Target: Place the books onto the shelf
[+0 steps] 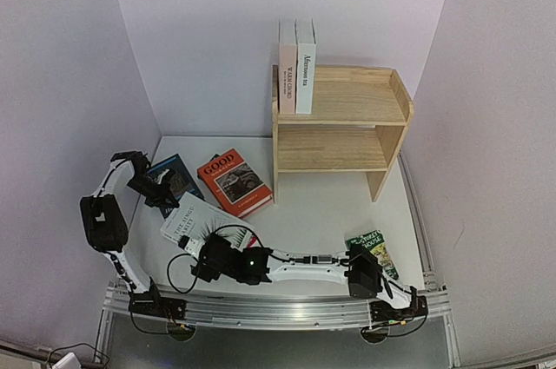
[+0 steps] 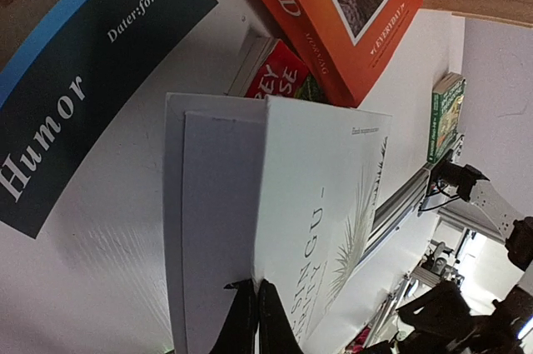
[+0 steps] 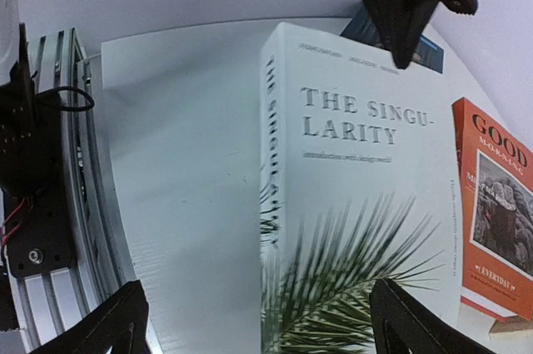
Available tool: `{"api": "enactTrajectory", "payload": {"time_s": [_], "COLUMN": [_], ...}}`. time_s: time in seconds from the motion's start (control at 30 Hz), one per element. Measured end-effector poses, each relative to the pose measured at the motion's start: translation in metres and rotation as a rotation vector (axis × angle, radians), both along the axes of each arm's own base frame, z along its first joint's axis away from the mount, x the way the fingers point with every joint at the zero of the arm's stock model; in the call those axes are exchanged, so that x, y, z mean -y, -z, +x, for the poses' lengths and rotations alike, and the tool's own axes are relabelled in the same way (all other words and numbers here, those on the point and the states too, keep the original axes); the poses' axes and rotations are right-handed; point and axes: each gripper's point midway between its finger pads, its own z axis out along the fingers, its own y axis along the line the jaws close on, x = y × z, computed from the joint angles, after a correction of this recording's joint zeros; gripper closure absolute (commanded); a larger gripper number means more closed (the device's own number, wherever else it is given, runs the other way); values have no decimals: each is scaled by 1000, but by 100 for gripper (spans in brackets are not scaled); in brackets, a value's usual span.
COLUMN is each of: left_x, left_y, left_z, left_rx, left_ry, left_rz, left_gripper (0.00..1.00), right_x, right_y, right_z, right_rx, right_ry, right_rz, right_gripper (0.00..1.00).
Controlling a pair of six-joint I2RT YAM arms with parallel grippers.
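"The Singularity" palm-leaf book [image 3: 358, 204] lies partly on top of a small red book, apparently stiff, light and smooth-covered; grasp across its width with the right gripper [image 3: 262, 321], jaws spread wide above its near end, while the left gripper [image 2: 252, 321], jaws pressed together, seems to butt its far edge.

Our left arm [image 1: 104, 221] climbs from its base at the near left, folds at a high elbow and reaches forward and down. There the left claw [image 1: 163, 195] [image 2: 256, 291] tips downward, its two dark fingers [image 2: 244, 316] pressed tight together with no gap between them. Our right arm [image 1: 313, 260] lies low and nearly straight, stretched leftward from its base at the near right, and the right claw [image 1: 201, 252] [image 3: 258, 321] gapes wide, one finger [image 3: 108, 325] in each lower corner of its wrist view, near the left claw's closed tip.
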Motion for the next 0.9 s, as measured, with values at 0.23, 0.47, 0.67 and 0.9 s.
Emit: {"api": "enactTrajectory", "payload": {"time_s": [0.23, 0.47, 0.67, 0.9], "left_x": [0, -1, -1, -1], "left_y": [-9, -9, -9, -9], "left_z": [7, 7, 9, 9], "left_rx": [0, -6, -1, 0], "left_ry": [-43, -52, -53, -56], "left_rz": [-1, 3, 8, 8], "left_gripper": [100, 100, 100, 100], "right_x": [-31, -44, -44, -38], "right_y": [30, 84, 81, 65], "right_z": [8, 41, 60, 81], "right_rx": [340, 627, 835, 928], "right_ry": [-3, 75, 149, 219], "right_rz": [-25, -190, -277, -307], "right_gripper": [2, 2, 2, 15]}}
